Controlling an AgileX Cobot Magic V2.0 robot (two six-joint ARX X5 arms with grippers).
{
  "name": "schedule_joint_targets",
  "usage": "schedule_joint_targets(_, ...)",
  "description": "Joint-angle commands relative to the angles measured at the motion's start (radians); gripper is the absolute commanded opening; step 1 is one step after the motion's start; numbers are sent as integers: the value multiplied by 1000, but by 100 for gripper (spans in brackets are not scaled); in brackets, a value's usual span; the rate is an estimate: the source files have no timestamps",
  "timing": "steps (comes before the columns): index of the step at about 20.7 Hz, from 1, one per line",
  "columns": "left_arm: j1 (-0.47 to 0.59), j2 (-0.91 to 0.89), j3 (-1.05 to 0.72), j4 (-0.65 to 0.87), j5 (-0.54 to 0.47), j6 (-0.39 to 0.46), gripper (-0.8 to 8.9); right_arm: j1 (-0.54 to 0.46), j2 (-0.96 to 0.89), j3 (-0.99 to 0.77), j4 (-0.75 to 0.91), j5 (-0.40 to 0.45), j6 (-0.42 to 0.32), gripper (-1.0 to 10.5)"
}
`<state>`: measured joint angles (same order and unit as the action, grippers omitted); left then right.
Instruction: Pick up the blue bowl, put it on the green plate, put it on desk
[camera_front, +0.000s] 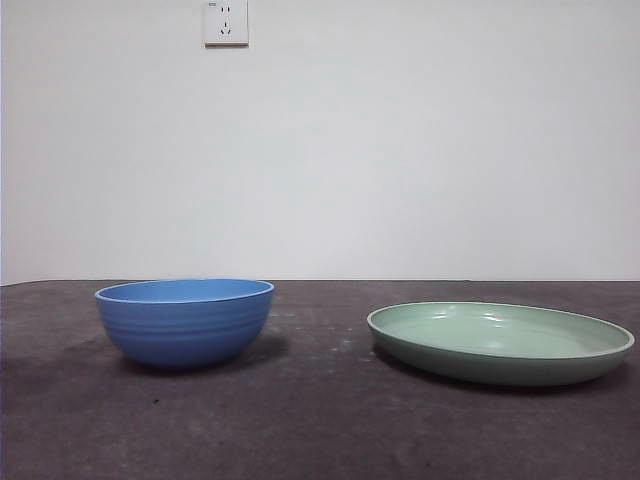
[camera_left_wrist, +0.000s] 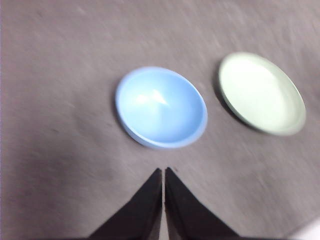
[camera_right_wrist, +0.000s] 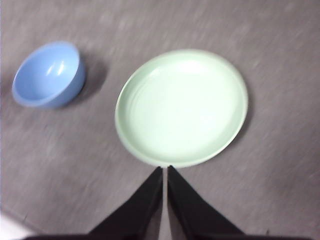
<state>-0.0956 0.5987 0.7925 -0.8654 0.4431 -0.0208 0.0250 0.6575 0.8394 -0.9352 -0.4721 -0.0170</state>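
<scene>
Straight across the tabletop (camera_front: 320, 420), the front view shows the bowl (camera_front: 185, 322) upright on the left and the plate (camera_front: 500, 342) flat on the right. They stand well apart, with a strip of bare dark surface between them. Each casts a soft shadow under its base. Behind them rises a plain white wall with a wall socket (camera_front: 226, 22) high up, left of centre. No arm or gripper shows in this view.

From the left wrist view, the left gripper (camera_left_wrist: 163, 170) hangs above the tabletop (camera_left_wrist: 55, 150), its two black jaws pressed together tip to tip and clenched on nothing. Just beyond the tips lies the bowl (camera_left_wrist: 161, 107), seen from above with its hollow facing up and a bright glint inside. It is not touched by the jaws. The plate (camera_left_wrist: 261, 93) lies beside the bowl, apart from it, a band of tabletop between the two rims. The picture is somewhat blurred.

From the right wrist view, the right gripper (camera_right_wrist: 164, 168) likewise has its jaws closed against each other, empty. Its tips sit over the near rim of the plate (camera_right_wrist: 181, 107), which fills the middle of the picture, pale green and bare inside. The tips do not touch the rim but hang well above it. The bowl (camera_right_wrist: 48, 75) rests off to one side, well clear of the plate, on the tabletop (camera_right_wrist: 280, 190). This picture is blurred too.
</scene>
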Motion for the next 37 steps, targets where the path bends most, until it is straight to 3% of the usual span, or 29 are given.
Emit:
schedule_joint_targets(1, -34, 20, 25, -29, 39, 63, 10, 5, 31, 36, -41, -37, -74, 10)
schedule_joint_targets(11, -82, 28, 25, -34, 48, 61, 33, 78, 53, 43, -68, -62, -72, 22)
schedule_joint_targets(12, -82, 28, 25, -32, 47, 61, 72, 78, 53, 43, -68, -62, -68, 80)
schedule_joint_targets(14, -82, 28, 25, -32, 47, 61, 251, 78, 53, 43, -68, -61, -56, 324)
schedule_joint_targets(15, -82, 28, 25, -32, 47, 61, 334, 78, 53, 43, -64, -58, -47, 382)
schedule_joint_targets(17, -82, 29, 25, -32, 47, 61, 406, 78, 53, 43, -61, -59, -46, 382)
schedule_joint_targets(26, -84, 145, 69, -21, 40, 38, 405, 78, 53, 43, -59, -58, -46, 382)
schedule_joint_targets(31, -112, 371, 173, 61, -36, 2, 403, 78, 53, 43, -58, -59, -42, 382)
schedule_joint_targets(37, -169, 677, 282, 116, -198, 2, 401, 78, 53, 43, -54, -59, -35, 382)
